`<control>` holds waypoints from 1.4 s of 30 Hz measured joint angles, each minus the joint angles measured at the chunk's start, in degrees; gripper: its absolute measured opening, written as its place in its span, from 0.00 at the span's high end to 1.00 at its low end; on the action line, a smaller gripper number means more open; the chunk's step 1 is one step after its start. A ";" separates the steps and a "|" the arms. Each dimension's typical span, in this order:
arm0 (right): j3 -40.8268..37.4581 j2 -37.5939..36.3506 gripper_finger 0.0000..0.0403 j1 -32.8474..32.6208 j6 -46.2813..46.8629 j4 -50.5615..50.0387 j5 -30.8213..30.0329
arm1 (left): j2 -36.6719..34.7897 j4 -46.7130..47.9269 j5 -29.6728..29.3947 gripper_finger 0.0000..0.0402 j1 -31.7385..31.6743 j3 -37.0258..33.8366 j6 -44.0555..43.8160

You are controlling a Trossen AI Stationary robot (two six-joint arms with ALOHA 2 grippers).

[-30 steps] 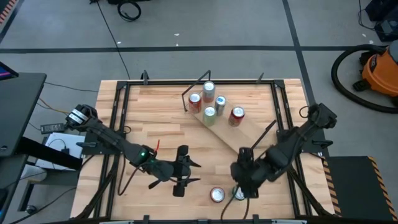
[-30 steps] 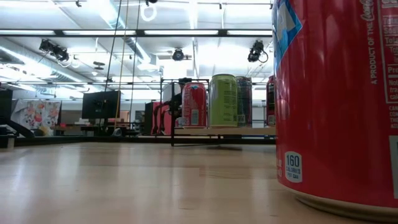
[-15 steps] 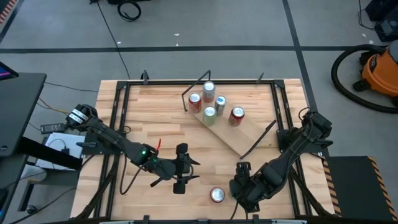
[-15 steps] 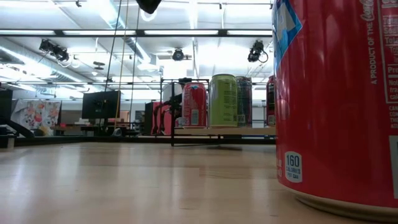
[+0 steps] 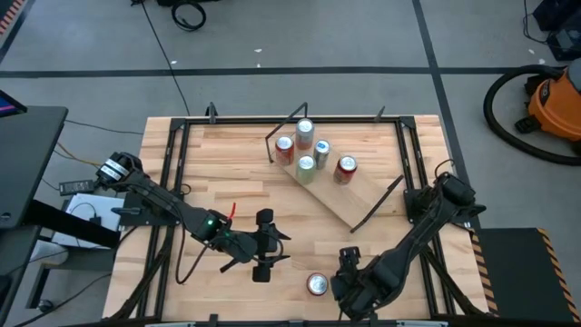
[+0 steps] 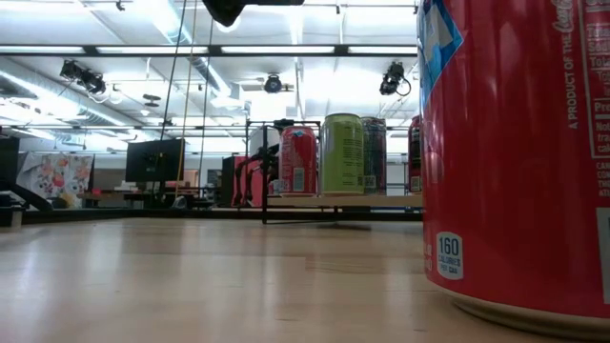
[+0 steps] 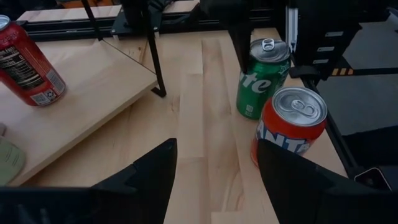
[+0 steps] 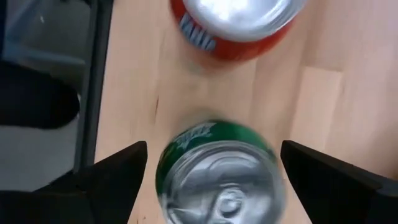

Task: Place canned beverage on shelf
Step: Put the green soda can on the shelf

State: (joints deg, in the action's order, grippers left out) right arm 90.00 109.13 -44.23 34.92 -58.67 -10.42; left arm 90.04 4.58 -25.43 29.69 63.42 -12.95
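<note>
A green soda can [image 8: 217, 171] stands upright on the tabletop near the front edge; it also shows in the left wrist view [image 7: 261, 78]. An orange can [image 5: 317, 284] stands next to it. My right gripper [image 5: 350, 283] is open above the green can, pointing down, with a finger [image 8: 118, 174] on either side of its top and a small gap to each. The shelf [image 5: 338, 195] stands at the far middle and carries several cans [image 5: 306, 150]. My left gripper [image 5: 263, 252] is open and empty at the middle front.
A red Coca-Cola can [image 6: 515, 162] fills the right of the low view, close to the camera. Black frame rods [image 5: 172, 182] run along the table's edges. Bare wood [image 5: 227, 173] lies on the table's left half, between the shelf and my left arm.
My right gripper has moved toward the table's near edge, from beside the shelf's front leg to a place over the green can, which it now covers in the high view. Both cans have stayed put.
</note>
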 joint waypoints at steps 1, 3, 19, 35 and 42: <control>0.00 0.62 0.05 0.07 -0.09 -0.23 0.41 | 0.00 0.06 0.00 0.42 0.00 0.00 0.00; 0.00 1.72 0.06 0.16 -0.43 -0.54 0.97 | 0.00 0.07 0.00 0.42 0.00 -0.02 0.00; -0.92 4.16 0.21 4.35 -0.28 -3.55 4.82 | 0.00 0.75 -0.02 0.42 0.04 -0.04 -1.28; -1.05 0.78 0.19 11.01 -9.04 -6.92 -0.26 | 0.00 1.68 -0.02 0.42 0.04 -0.06 -1.46; -0.98 -0.05 0.19 16.50 -13.56 -7.15 -0.18 | 0.00 2.35 -0.02 0.42 0.02 -0.04 -1.42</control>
State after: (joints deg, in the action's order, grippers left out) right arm 89.01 109.08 -27.73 21.36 -65.82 -10.59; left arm 90.04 6.92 -25.45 29.71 63.37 -14.37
